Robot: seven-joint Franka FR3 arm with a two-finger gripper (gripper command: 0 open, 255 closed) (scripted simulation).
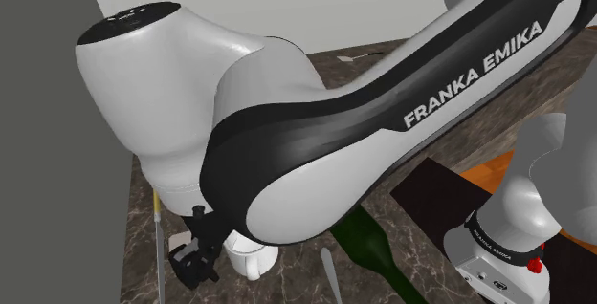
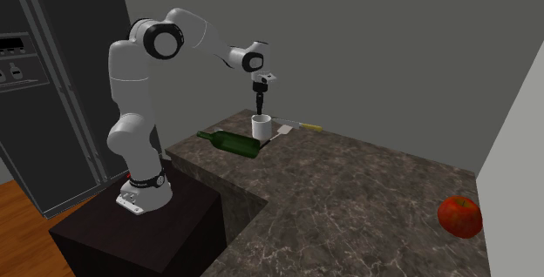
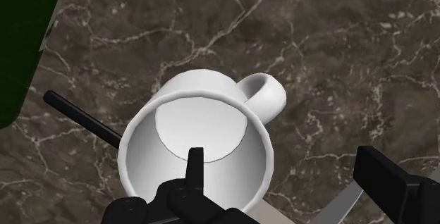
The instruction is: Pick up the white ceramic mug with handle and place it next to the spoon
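Wrist view: mug (image 3: 203,120) just below pincer (image 3: 282,159), rim between fingers (image 3: 195,170). Spread wide, holding nothing; handle (image 3: 266,97) toward outer finger.

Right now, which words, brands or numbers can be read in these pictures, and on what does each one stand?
"FRANKA EMIKA": white letters on the black band of the arm, shoulder view.
Small lettering on the dark ring at its base: too small to read.
Marks on the panel of the dark appliance: too small to read.
The mug and the green bottle bear no text.
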